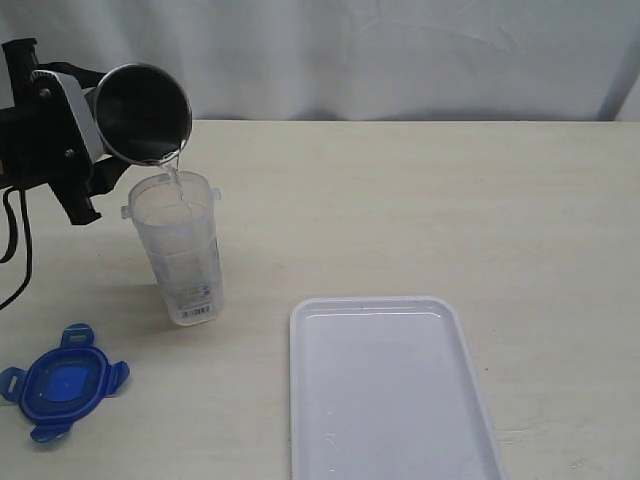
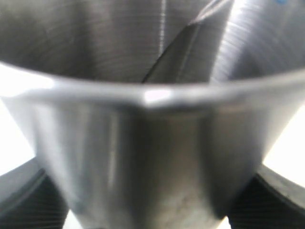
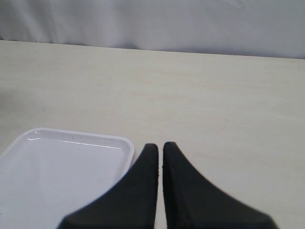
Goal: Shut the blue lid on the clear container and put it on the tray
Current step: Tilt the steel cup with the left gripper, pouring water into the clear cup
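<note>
Beige tabletop (image 1: 420, 200), white curtain behind. Left gripper (image 1: 75, 150) clamps a tilted grey steel cup (image 1: 143, 112), water streaming into the tall clear plastic container (image 1: 180, 250) standing at left, uncapped. Blue snap-flap plastic lid (image 1: 62, 383) lies near-left, apart from it. Flat white rectangular tray (image 1: 390, 400) near centre. Right gripper (image 3: 160, 157) clenched, empty, by a tray corner.

Clear container (image 1: 178, 250) upright, open, barcode label nr base. Blue lid (image 1: 64, 382) flat on desk (image 1: 420, 210) nearby. White tray (image 1: 390, 400) lies apart.
</note>
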Available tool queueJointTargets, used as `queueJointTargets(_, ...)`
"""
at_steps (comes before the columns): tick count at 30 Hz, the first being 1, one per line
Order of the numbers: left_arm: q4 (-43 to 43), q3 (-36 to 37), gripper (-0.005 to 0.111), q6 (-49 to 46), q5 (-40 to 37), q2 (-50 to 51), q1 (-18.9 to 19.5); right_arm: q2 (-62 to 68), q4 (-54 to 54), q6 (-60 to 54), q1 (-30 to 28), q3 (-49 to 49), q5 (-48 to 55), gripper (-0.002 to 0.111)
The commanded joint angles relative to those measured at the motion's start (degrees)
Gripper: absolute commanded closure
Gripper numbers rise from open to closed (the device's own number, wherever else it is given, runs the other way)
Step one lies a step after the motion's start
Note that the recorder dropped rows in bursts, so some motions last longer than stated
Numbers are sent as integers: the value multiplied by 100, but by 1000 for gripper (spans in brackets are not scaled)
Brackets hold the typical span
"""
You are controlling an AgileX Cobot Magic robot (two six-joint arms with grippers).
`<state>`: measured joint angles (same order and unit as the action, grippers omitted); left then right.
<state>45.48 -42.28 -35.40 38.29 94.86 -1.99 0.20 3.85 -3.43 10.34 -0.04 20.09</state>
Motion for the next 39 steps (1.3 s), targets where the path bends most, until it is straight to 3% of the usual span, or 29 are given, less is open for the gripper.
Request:
queueJointTargets(1, -122, -81, 107, -53, 231, -41, 10, -20, -32, -1, -16, 4, -40, 104)
queueJointTargets(30, -147, -81, 107, -42, 91, -41, -1, -20, -32, -1, -16, 4, -40, 104)
queueJointTargets(39, -147, -81, 107, 741, 65, -41, -1, -20, -32, -1, -16, 4, -40, 104)
